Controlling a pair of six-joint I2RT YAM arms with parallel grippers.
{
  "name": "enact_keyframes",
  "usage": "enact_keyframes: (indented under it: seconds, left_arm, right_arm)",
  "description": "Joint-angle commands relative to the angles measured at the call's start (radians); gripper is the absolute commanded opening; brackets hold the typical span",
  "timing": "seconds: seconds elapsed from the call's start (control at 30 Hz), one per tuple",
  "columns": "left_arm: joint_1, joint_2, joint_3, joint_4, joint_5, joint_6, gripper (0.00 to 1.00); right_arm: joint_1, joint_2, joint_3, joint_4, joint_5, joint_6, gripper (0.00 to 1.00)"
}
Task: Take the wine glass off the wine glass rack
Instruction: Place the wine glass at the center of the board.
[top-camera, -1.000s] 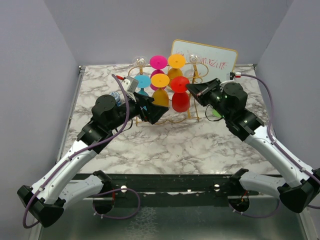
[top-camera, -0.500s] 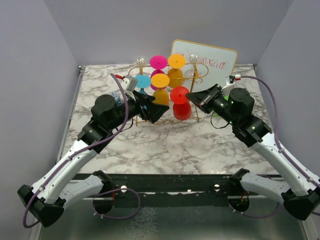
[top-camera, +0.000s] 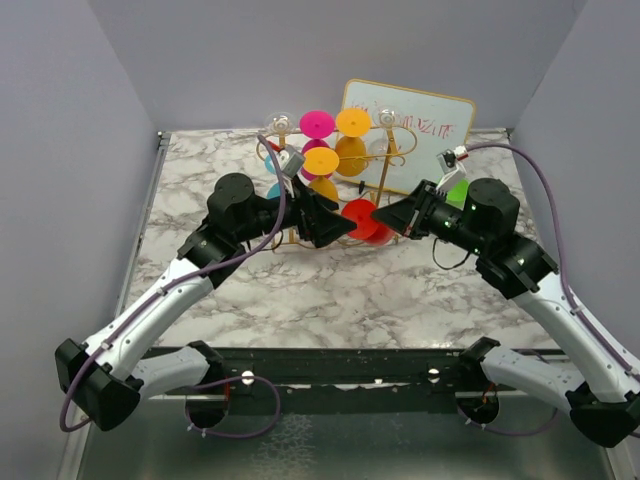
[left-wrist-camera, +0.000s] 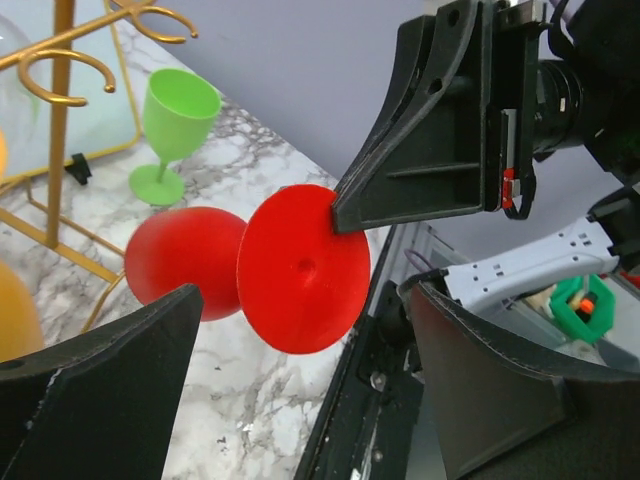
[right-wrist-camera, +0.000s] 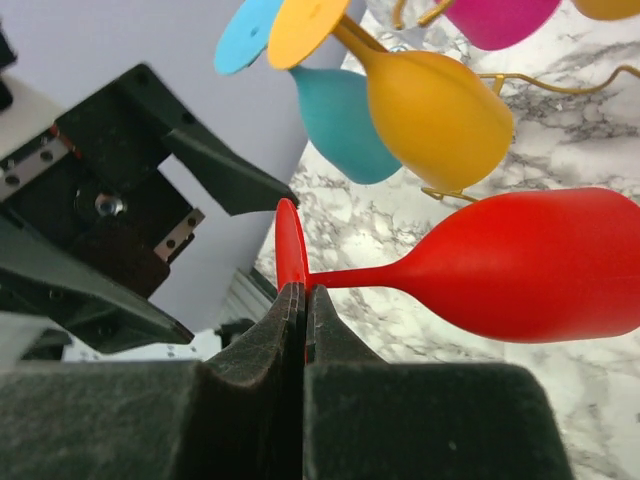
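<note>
The red wine glass (top-camera: 365, 222) is judged to be already off the hooks of the wine glass rack (left-wrist-camera: 60, 130). It is held lying on its side, high over the worktop (top-camera: 330, 290), just in front of the rack. Whether its bowl touches the rack cannot be told. The right claw (right-wrist-camera: 303, 292) is clamped on the rim of the glass's foot, with the fingers pressed together on the thin disc. The left claw (top-camera: 335, 224) is held with its jaws wide apart on either side of that foot, and nothing is gripped by it. A hand-over or a setting-down appears to be what is left. The glass is not yet stood on the worktop.

One rack is counted, and two arms. Six coloured glasses are seen:
- one red, held by the right claw;
- one magenta glass (top-camera: 317, 125), hung on the rack;
- two orange-yellow glasses (top-camera: 353, 122), hung on the rack;
- one teal glass (right-wrist-camera: 335, 120), hung on the rack;
- one green glass (left-wrist-camera: 178, 120), stood upright on the worktop beside the rack.

Two clear rounded shapes at the top of the rack may be further glasses, but this cannot be settled. One whiteboard (top-camera: 430, 125) is propped behind the rack.
</note>
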Motion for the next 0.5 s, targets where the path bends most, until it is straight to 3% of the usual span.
enact_keyframes:
  seconds: [0.0,0.33,0.47]
  left_arm:
    - [0.002,0.018,0.019,0.093,0.135,-0.052,0.85]
    - [0.002,0.038,0.014,0.131,0.268,-0.039,0.62]
    - [0.002,0.041,0.017,0.129,0.3,-0.04,0.46]
  right_arm:
    - [0.003,0.01,0.074,-0.075,-0.14,-0.24,0.0]
    - [0.003,0.015,0.096,-0.039,-0.311,-0.377,0.0]
    - [0.003,0.02,0.093,-0.029,-0.336,-0.387,0.0]
